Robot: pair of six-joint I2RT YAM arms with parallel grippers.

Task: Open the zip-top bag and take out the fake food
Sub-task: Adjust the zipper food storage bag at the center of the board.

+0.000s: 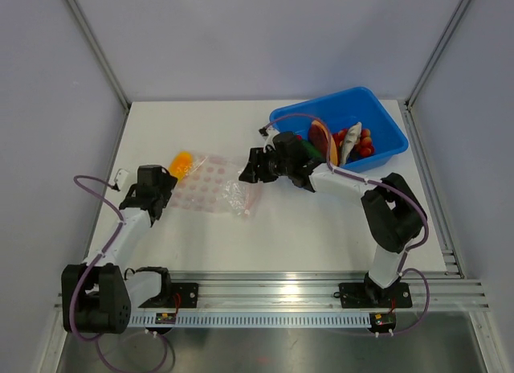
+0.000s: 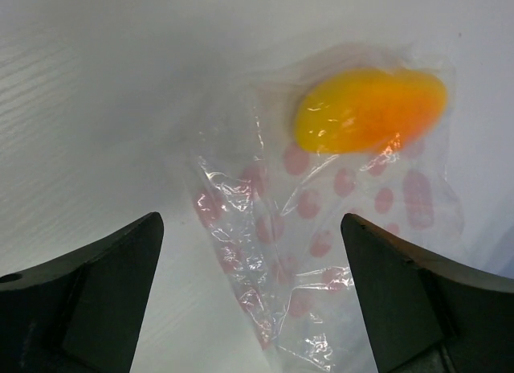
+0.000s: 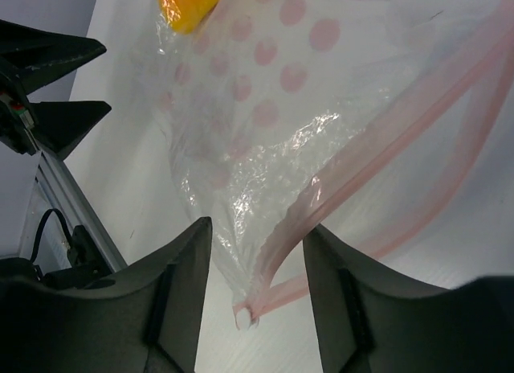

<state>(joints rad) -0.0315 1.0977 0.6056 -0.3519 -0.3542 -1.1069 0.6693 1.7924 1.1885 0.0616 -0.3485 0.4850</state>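
Pose: left arm [image 1: 120,228] is stretching forward with left gripper [image 2: 250,227] gaping wide, while right arm [image 1: 353,184] is reaching across leftward, right gripper [image 3: 257,231] holding its jaws parted more narrowly.

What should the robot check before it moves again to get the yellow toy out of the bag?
1. Left tool open: ok.
2. Zip strip between the fingers of the right tool: ok.
3. Right tool gripping it: not ok, jaws apart.
4. Zip-top bag mouth open: ok, strips spread.
5. Yellow fruit out: not ok, inside the bag.
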